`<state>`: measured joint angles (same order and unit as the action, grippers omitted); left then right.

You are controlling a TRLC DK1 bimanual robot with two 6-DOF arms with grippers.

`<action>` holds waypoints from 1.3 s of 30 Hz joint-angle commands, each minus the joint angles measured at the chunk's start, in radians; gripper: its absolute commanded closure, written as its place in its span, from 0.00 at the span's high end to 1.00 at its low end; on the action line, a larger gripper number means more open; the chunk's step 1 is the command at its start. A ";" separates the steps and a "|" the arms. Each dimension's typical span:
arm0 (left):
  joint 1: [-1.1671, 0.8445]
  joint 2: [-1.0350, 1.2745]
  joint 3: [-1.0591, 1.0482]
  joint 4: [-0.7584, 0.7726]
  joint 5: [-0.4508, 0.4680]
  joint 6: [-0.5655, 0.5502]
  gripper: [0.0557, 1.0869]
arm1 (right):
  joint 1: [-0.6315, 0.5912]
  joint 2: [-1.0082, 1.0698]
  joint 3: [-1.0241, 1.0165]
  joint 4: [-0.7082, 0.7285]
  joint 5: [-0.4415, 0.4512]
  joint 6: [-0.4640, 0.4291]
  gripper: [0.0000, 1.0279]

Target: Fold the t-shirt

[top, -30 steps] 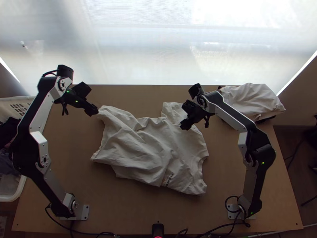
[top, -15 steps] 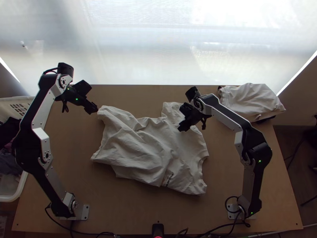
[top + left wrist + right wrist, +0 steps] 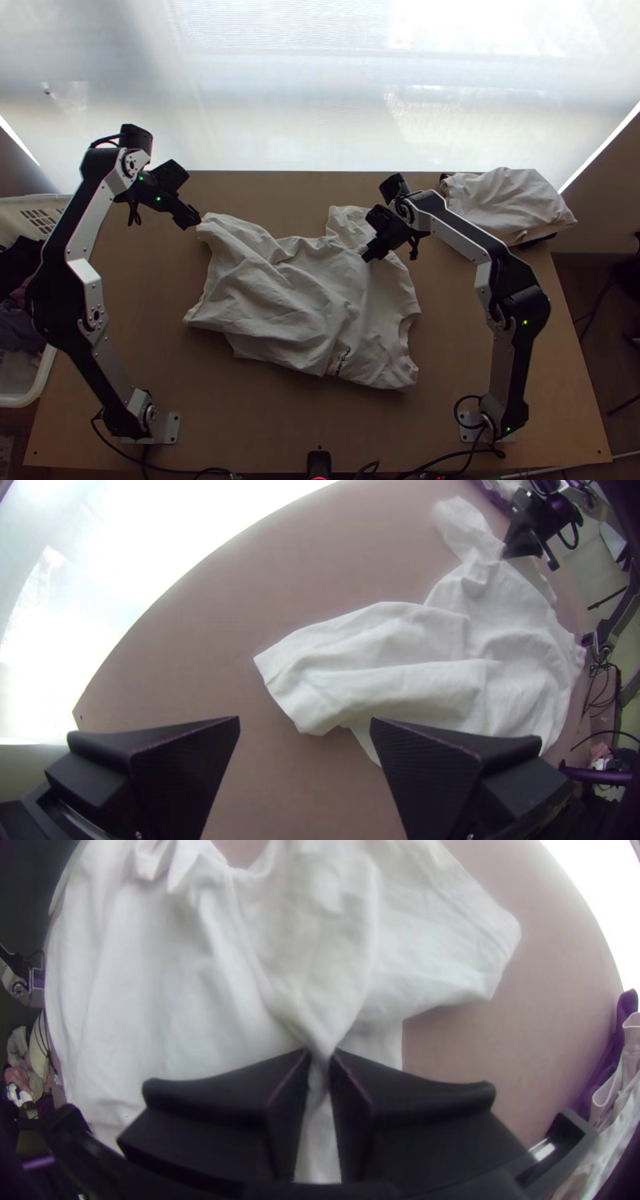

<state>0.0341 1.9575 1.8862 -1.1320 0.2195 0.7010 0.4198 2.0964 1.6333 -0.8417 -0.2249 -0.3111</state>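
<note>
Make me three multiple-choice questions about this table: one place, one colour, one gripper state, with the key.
1. Where is the pale cloth pile?
A) Far right corner of the table
B) Near left corner
C) Middle of the near edge

2. What colour is the basket?
A) Red
B) Green
C) White

3. How is the right gripper?
A) Wide open
B) Shut on the t-shirt
C) Shut on nothing

1 A: the top view shows it there.
2 C: its rim and wall look white.
3 B: the right wrist view shows cloth pinched between its fingers.
</note>
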 commanded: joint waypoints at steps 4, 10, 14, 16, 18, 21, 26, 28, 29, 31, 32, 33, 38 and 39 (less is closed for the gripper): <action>-0.013 -0.026 -0.024 -0.002 0.000 0.008 0.92 | 0.033 -0.205 0.003 -0.014 -0.001 -0.011 0.03; -0.019 -0.029 -0.024 0.001 0.000 0.040 0.92 | 0.108 -0.457 0.089 -0.100 -0.004 -0.040 0.03; -0.043 -0.035 -0.016 0.001 0.000 0.040 0.92 | 0.129 -0.546 0.111 -0.172 -0.004 -0.080 0.03; -0.063 -0.040 -0.016 0.000 0.000 0.038 0.92 | 0.129 -0.581 0.076 -0.194 -0.004 -0.086 0.03; -0.083 -0.040 -0.016 0.003 0.000 0.038 0.92 | 0.128 -0.627 0.022 -0.204 -0.004 -0.097 0.03; -0.106 -0.034 -0.012 0.008 -0.002 0.051 0.92 | 0.131 -0.693 -0.032 -0.235 -0.005 -0.100 0.03; -0.146 -0.011 -0.009 0.008 -0.009 0.061 0.92 | 0.154 -0.796 -0.087 -0.261 -0.007 -0.097 0.03; -0.166 0.006 -0.009 0.011 -0.017 0.064 0.92 | 0.154 -0.816 -0.151 -0.261 -0.007 -0.094 0.03; -0.174 0.018 -0.009 0.018 -0.020 0.064 0.92 | 0.154 -0.822 -0.182 -0.261 -0.007 -0.094 0.03; -0.189 0.044 -0.006 0.040 -0.028 0.066 0.92 | 0.163 -0.828 -0.219 -0.260 -0.007 -0.094 0.03; -0.195 0.058 0.001 0.049 -0.035 0.068 0.92 | 0.168 -0.828 -0.233 -0.260 -0.007 -0.094 0.03; -0.201 0.077 0.013 0.057 -0.046 0.071 0.92 | 0.169 -0.823 -0.256 -0.260 -0.007 -0.095 0.03; -0.220 0.162 0.120 0.055 -0.054 0.060 0.92 | 0.165 -0.802 -0.388 -0.306 -0.005 -0.169 0.03; -0.221 0.169 0.129 0.054 -0.054 0.058 0.92 | 0.166 -0.799 -0.402 -0.350 -0.007 -0.186 0.03</action>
<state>-0.1562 2.0472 1.9320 -1.0878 0.1764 0.7677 0.5823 1.3029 1.3674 -1.1053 -0.2314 -0.4286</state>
